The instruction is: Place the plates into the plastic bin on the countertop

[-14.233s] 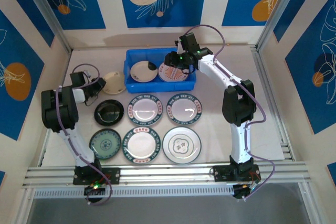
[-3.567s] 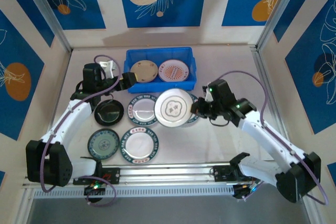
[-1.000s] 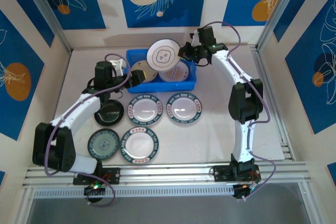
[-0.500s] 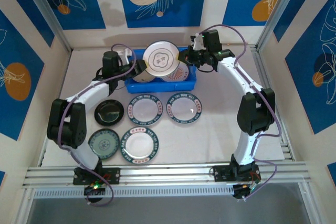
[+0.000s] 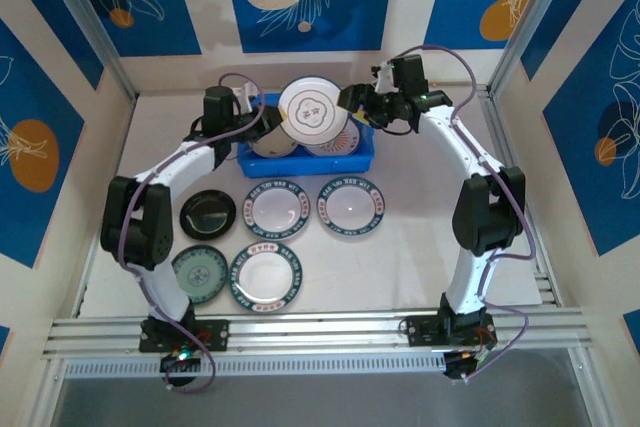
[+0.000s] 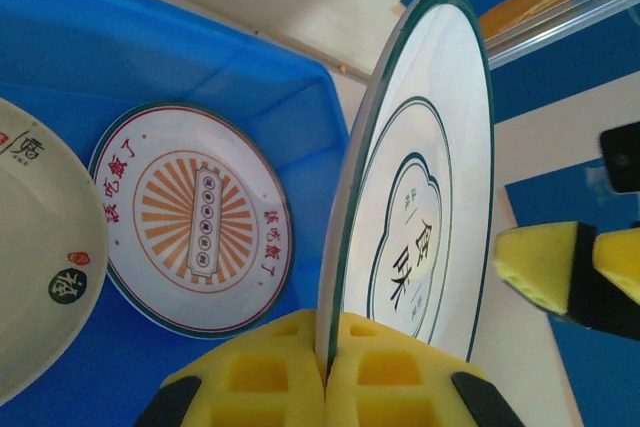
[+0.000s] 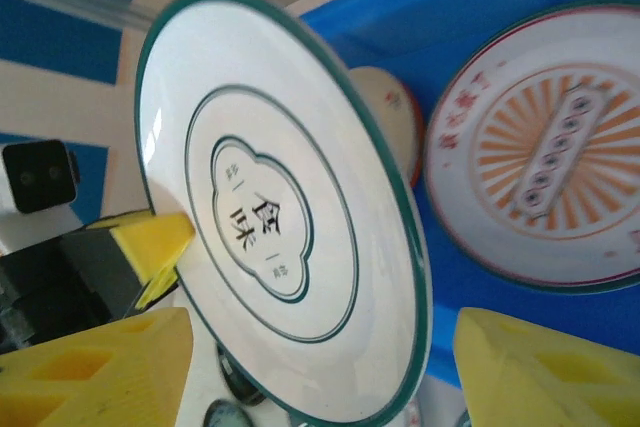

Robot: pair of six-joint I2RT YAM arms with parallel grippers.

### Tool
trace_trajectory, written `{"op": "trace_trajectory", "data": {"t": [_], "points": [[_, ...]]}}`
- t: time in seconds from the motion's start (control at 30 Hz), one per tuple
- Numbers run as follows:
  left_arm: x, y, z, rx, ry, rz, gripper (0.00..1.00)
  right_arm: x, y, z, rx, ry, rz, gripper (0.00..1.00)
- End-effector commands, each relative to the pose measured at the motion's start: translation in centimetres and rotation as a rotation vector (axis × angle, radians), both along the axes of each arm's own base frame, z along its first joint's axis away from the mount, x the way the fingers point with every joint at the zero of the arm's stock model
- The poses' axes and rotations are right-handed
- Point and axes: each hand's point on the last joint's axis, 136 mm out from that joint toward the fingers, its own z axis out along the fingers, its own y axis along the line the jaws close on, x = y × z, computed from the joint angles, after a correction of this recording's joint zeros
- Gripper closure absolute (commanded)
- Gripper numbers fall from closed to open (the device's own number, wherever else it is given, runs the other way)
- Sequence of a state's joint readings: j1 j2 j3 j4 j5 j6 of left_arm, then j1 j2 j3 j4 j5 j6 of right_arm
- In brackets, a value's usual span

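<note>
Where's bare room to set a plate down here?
Free: countertop right of the front patterned plate, on to the right side. Crowded: the bin holds the cream plate and orange plate, with the white plate, left pincer and right pincer above it.

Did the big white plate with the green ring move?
Yes. The white plate went from the near table edge away to over the blue bin.

Eight plates (image 5: 350,205), one blue plastic bin (image 5: 300,165).
Three white plates with dark patterned rims (image 5: 277,208) (image 5: 350,205) (image 5: 265,274), one black plate (image 5: 207,214), one dark green plate (image 5: 200,275), one cream plate (image 6: 40,277), one orange-patterned plate (image 6: 190,232), one green-rimmed white plate (image 5: 312,109).
</note>
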State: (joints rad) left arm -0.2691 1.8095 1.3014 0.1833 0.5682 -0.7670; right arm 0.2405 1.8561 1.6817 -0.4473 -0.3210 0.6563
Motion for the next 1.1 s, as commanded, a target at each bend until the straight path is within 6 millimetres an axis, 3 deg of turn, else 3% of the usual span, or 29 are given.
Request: {"op": "trace_trajectory", "data": {"t": [0.0, 0.1, 0.23, 0.4, 0.8, 1.07], "points": [[1.1, -1.3, 0.6, 0.050, -0.035, -0.002, 1.00, 0.2, -4.4, 2.4, -0.062, -0.043, -0.142, 0.29], [2.1, -1.4, -1.0, 0.093, 0.007, 0.022, 1.00, 0.1, -7.0, 3.4, -0.050, -0.074, -0.216, 0.29], [3.2, -2.4, -2.9, 0.142, 0.046, 0.029, 1.00, -0.4, -8.8, 4.1, -0.026, -0.084, -0.249, 0.30], [4.7, -3.8, -5.3, 0.108, 0.082, 0.026, 1.00, -1.2, -9.2, 3.9, 0.045, -0.068, -0.248, 0.32], [6.6, -5.7, -8.3, 0.134, 0.137, 0.034, 1.00, -2.5, -9.5, 2.7, 0.064, -0.040, -0.246, 0.33], [7.1, -5.5, -9.8, 0.173, 0.182, 0.058, 1.00, -2.6, -9.8, 2.6, 0.060, -0.040, -0.250, 0.33]]}}
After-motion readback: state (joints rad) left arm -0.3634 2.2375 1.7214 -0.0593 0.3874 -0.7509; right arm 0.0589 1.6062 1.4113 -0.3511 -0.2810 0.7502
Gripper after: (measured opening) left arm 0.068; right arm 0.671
